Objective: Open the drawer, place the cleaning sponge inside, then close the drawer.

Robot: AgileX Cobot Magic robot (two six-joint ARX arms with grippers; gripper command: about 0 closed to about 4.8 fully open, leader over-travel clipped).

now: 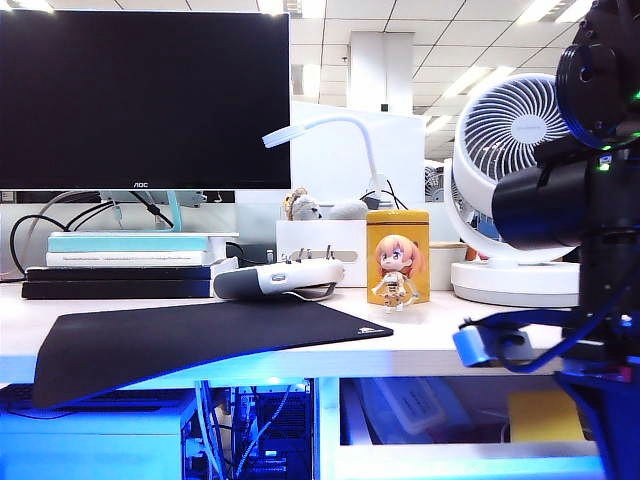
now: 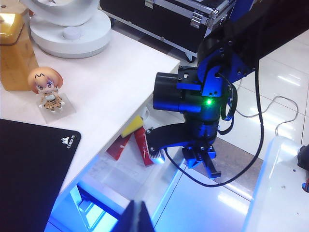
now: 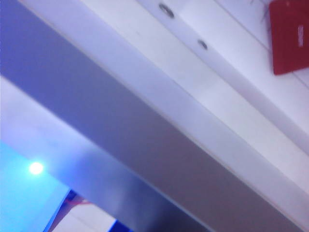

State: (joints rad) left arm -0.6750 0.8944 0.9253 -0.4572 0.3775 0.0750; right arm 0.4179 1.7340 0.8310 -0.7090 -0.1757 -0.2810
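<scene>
A: Exterior view: the right tool (image 1: pixel 490 345) sits at the surface (image 1: pixel 420 350) edge, right of the yellow tin (image 1: pixel 398 256); the drawer (image 1: pixel 470 420) below is open.

B: Left wrist view: left tool (image 2: pixel 137 217) pinched narrow, empty. The right one, closed, may slip off. The cleaning sponge? In the drawer.

A: Right wrist view: the drawer's panel and a red box.

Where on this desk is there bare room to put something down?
The black mouse mat is bare, and so, but for the figurine, is the white strip of desk between it, the yellow tin and the fan's base. The back is crowded: monitor, stacked books, white box. The right gripper, shut, hangs off the desk's edge.
</scene>
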